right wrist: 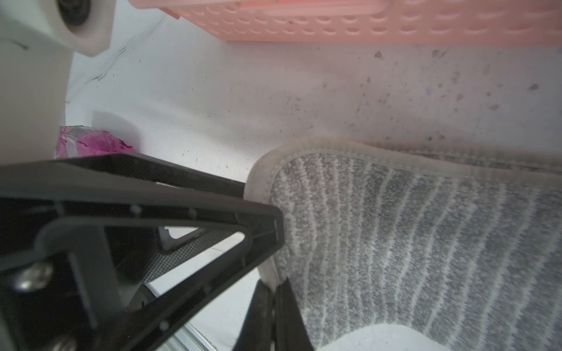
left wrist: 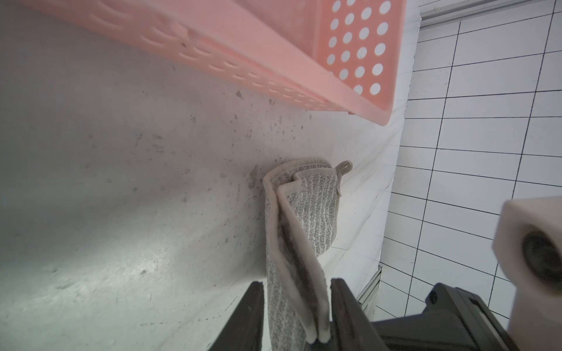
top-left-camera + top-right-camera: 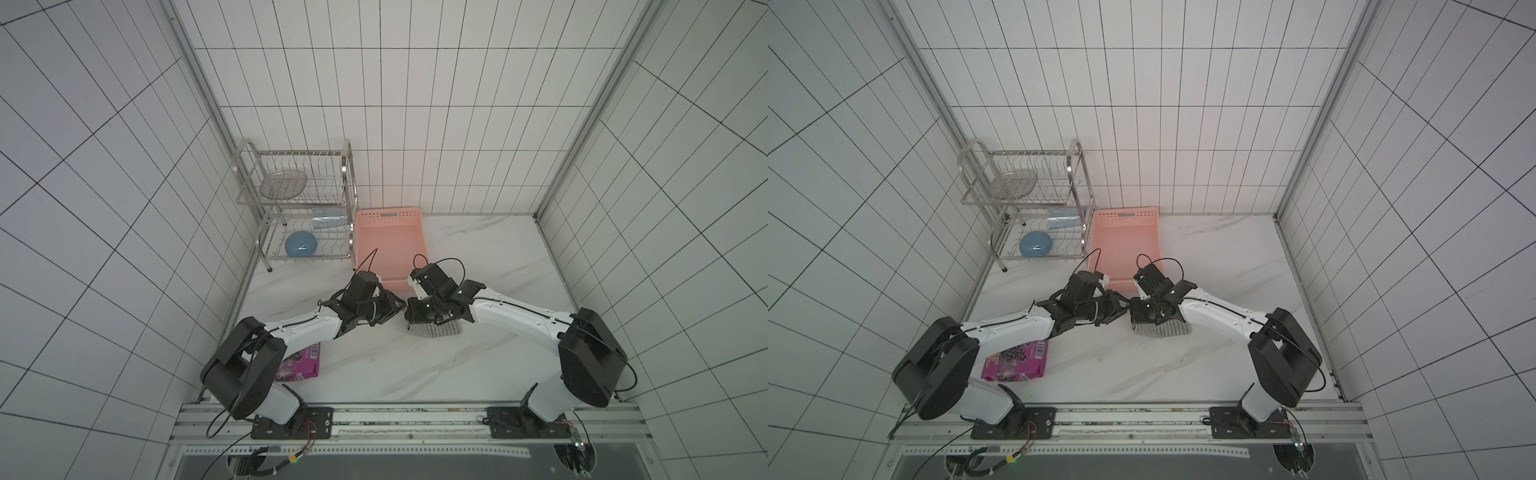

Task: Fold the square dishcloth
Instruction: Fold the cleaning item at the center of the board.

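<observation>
Item: square dishcloth (image 3: 436, 330), doubled over, on marble table (image 3: 374, 365) near pink basket (image 3: 388, 249). Right gripper (image 1: 273, 281): pressed together, pinching the hem. Left gripper (image 2: 297, 282): jaws flank the layered edge; whether they grip, cannot tell.

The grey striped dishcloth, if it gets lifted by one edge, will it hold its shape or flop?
Probably floppy: the square dishcloth drapes in loose, curling layers in the left wrist view. Likely light, since the right gripper holds it by a thin pinch at the edge. Its fluffy ribbed surface should resist slipping.
</observation>
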